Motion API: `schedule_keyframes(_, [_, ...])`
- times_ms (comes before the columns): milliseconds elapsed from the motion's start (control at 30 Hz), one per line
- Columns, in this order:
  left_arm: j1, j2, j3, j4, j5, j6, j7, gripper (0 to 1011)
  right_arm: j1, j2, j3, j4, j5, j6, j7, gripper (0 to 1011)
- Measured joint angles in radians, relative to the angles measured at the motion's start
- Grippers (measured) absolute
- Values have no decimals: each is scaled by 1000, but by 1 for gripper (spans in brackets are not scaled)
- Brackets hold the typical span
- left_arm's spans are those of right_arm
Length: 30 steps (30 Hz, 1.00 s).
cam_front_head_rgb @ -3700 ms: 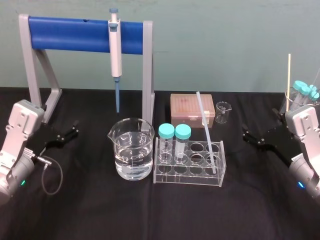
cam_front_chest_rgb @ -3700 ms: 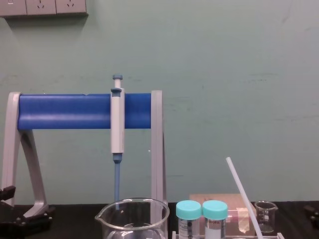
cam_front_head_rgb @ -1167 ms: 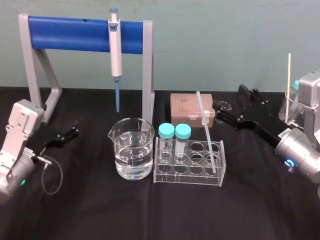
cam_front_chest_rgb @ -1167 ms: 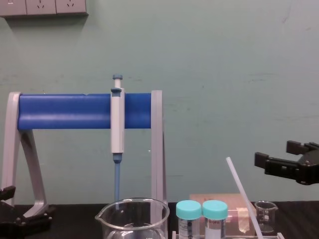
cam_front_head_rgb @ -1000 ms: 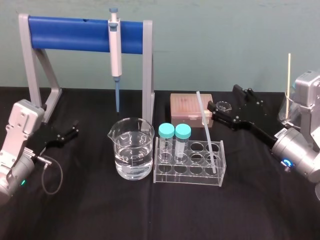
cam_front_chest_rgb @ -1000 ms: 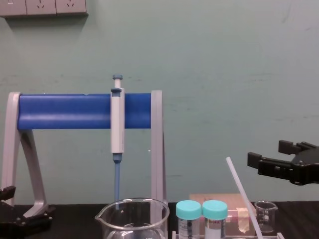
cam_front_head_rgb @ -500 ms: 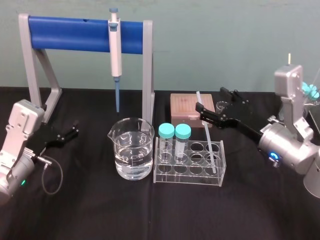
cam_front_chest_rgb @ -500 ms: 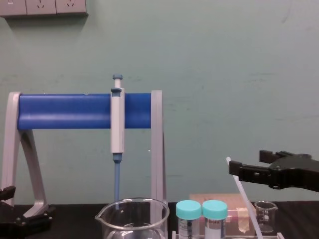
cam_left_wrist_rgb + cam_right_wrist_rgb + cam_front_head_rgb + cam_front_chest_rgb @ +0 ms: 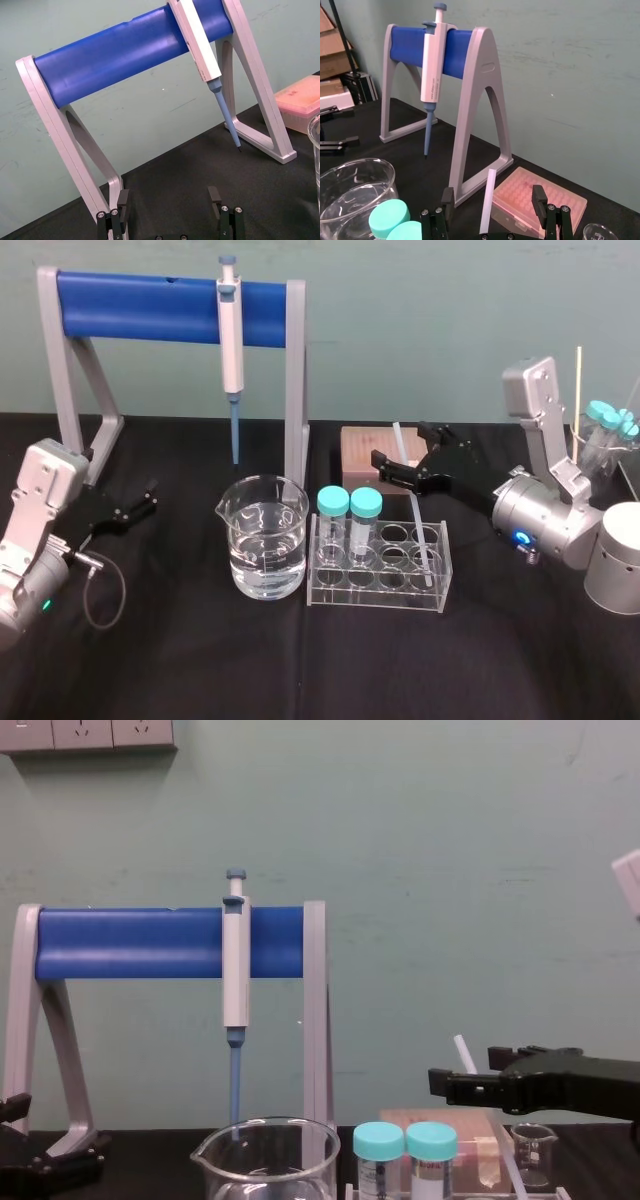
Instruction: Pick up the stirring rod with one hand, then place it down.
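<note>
As the black cloth (image 9: 300, 670) runs from the table's near edge back to the wall, the glassware sits about the middle of it. There is a large beaker (image 9: 265, 540) part full of clear liquid. Just to its right is a clear rack (image 9: 380, 565) with two teal-capped tubes (image 9: 333, 503) at its left end.

The stirring rod (image 9: 412, 510) has its foot in a well at the rack's right end. Its top is tilted back and leftward toward the pink tip box (image 9: 360, 452) behind. The right gripper (image 9: 408, 458) reaches in from the right at the rod's upper part, jaws spread wide with the rod between them. Seen from that wrist, the rod stands about midway in the gap, touching neither finger (image 9: 538, 197). The left gripper (image 9: 135, 505) is parked at the table's left, near the stand's foot, its jaws also well apart.

A small beaker (image 9: 533, 1155) stands just right of the tip box. Farther back a grey stand (image 9: 295, 370) carries a blue bar, and a pipette (image 9: 231, 325) hangs from it, blue tip down. At the far right a glass (image 9: 590, 445) holds more capped tubes and a thin stick.

Behind everything is a plain green wall (image 9: 450, 330) with sockets (image 9: 85, 735) high on the left. Shelves of boxes (image 9: 332, 45) stand off to one side.
</note>
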Motion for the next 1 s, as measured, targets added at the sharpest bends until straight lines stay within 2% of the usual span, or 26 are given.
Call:
schedule_keyframes(500, [0, 0, 0, 0, 0, 0, 0, 1000, 9, -7, 5, 16, -11, 31, -2, 1003])
schedule_keyframes(1000, [0, 0, 0, 0, 0, 0, 0, 1000, 6, -1, 2, 9, -10, 34, 16, 1003])
